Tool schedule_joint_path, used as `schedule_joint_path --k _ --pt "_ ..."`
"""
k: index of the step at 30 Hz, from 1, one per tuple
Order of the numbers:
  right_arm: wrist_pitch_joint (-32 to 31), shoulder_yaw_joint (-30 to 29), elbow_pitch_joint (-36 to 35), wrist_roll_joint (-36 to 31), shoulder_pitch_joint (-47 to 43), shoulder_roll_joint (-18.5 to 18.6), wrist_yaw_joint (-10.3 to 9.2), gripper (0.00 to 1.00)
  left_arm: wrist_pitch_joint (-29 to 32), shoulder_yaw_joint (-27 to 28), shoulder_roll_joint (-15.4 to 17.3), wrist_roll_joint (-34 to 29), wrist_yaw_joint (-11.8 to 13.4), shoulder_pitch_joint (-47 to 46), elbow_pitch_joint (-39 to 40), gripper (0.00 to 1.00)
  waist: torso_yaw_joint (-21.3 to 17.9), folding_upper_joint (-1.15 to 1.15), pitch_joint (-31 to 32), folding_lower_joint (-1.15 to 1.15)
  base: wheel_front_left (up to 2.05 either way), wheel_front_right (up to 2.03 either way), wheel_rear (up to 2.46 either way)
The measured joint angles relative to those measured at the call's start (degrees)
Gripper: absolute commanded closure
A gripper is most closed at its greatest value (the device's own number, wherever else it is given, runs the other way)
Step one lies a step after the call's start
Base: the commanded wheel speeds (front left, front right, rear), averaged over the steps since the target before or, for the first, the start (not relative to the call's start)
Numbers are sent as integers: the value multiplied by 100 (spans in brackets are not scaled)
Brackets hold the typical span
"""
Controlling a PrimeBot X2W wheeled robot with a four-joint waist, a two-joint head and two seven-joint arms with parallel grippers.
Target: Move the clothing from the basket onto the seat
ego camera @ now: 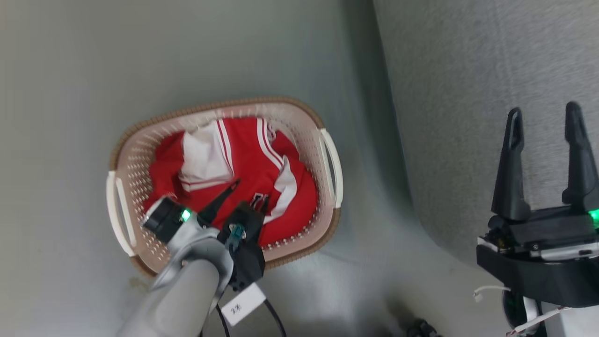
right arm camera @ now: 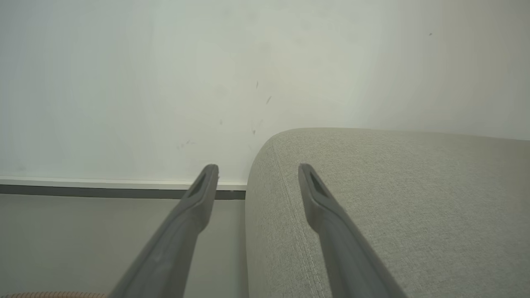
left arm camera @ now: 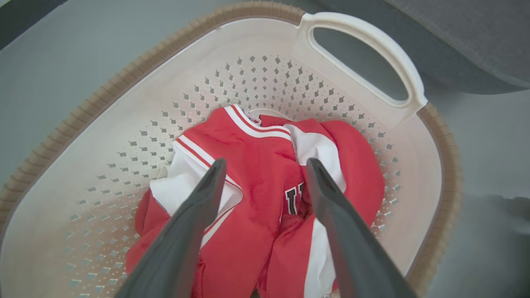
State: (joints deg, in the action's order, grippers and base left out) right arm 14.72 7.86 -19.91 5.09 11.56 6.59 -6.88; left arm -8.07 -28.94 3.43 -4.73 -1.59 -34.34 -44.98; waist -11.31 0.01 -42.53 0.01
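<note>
Clothing (ego camera: pixel 243 173): all in basket (ego camera: pixel 140 135), centre-left of head view; none on seat (ego camera: pixel 468 93), upper right; whole transfer outstanding. Left gripper (left arm camera: pixel 266 163): jaws wide apart, empty, tips just above the clothing, contact unclear. Right gripper (ego camera: pixel 544 110): lower right, wide open, empty.

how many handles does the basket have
2. One white handle is on the basket's end nearest the sofa; the other handle is on the opposite end. None seem hidden.
</note>
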Motion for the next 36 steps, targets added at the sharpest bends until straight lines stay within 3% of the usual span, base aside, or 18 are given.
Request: schedule_joint_path --k 8,17,22,28,29,30,31,32,36 --pt "1 32 -368 -104 350 -23 0 0 93 69 -8 -8 68 -571 -291 0 -48 0 -699 0 0 0 0" --pt "1 56 -436 -140 734 -83 0 0 141 209 40 -85 322 -1166 -667 0 -62 0 -1426 0 0 0 0" --pt "1 62 -391 -156 798 -92 0 0 142 277 127 -101 521 -1355 -902 0 -67 -1 -1684 0 0 0 0" --pt "1 97 -347 -157 897 -110 0 0 151 298 101 -186 570 -1538 -1167 0 -95 0 -1800 -1 0 0 0" --pt "1 98 -345 -157 906 -112 0 0 167 303 98 -186 570 -1562 -1216 11 -100 0 -1805 -1 0 0 0" --pt "1 100 -334 -158 906 -114 0 0 191 314 97 -185 571 -1585 -1248 55 -105 0 -1808 -1 0 0 0" --pt "1 101 -323 -159 906 -115 0 0 191 322 91 -185 571 -1602 -1279 74 -110 0 -1810 -1 0 0 0" --pt "1 103 -308 -159 907 -119 0 0 190 330 82 -183 576 -1613 -1313 100 -115 -1 -1811 -1 0 0 0" --pt "1 93 -157 -160 946 -134 0 0 81 338 45 -154 579 -1630 -1396 100 -121 -1 -1765 -1 0 0 0"
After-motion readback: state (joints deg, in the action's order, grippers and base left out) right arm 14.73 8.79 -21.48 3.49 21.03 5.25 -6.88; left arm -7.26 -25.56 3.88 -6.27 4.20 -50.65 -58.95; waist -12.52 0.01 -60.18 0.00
